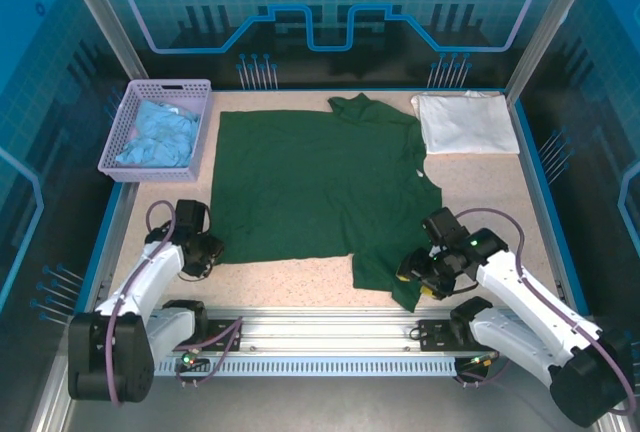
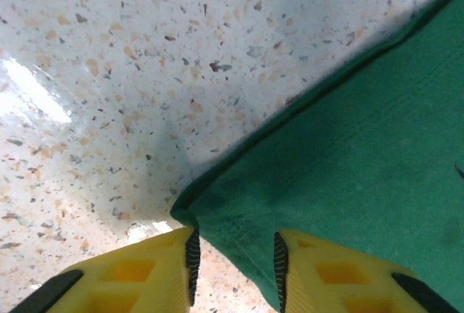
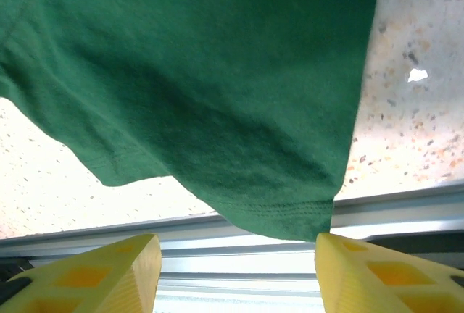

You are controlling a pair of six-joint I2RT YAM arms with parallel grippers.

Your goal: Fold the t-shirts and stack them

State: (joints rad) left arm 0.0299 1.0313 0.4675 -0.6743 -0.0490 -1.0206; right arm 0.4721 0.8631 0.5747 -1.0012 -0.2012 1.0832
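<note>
Currently: dark green t-shirt (image 1: 310, 182), flat, hem leftward, collar rightward; left gripper (image 2: 233, 248) at its near hem corner, jaws narrowly parted astride cloth, gripping nothing; right gripper (image 3: 238, 248) at its near sleeve, jaws wide, empty.

Shirts: 2, namely 1 green shirt (image 1: 310, 187) and 1 white shirt (image 1: 466, 122). Basket (image 1: 168, 85): 1. Blue cloth (image 1: 157, 137) heaped in it, piece count can't tell. Grippers: 2, left gripper (image 2: 233, 262) and right gripper (image 3: 238, 255), with 2 yellow fingers (image 2: 138, 277) each. Table (image 1: 300, 277): 1.
</note>
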